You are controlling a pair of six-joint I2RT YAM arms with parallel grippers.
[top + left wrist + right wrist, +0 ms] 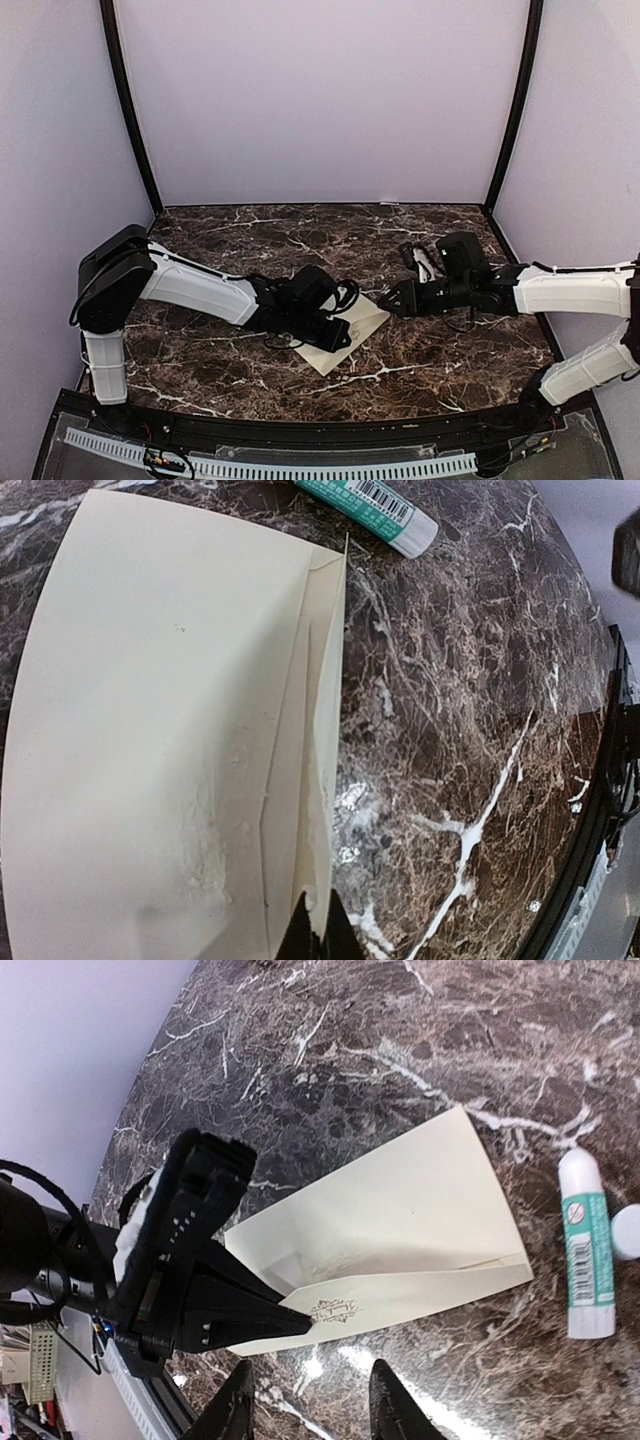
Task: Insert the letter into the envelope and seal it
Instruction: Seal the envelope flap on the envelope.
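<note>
The cream envelope (pixel 362 318) lies flat near the middle of the marble table. Its flap (pixel 420 1295), bearing a small faint emblem, is lifted off the body. My left gripper (pixel 320 932) is shut on the flap's edge near the emblem, with the paper pinched between its black fingertips (pixel 296 1322). My right gripper (pixel 310 1410) hovers just in front of the flap, a little above the table. It is open, and only bare marble shows between its fingers. The letter is out of view.
A white and green glue stick (pixel 585 1252) lies on the table to the right of the envelope, its loose cap (pixel 630 1232) beside it. It also shows in the left wrist view beyond the envelope's far corner, as the glue stick (pixel 370 505). Purple walls enclose the table.
</note>
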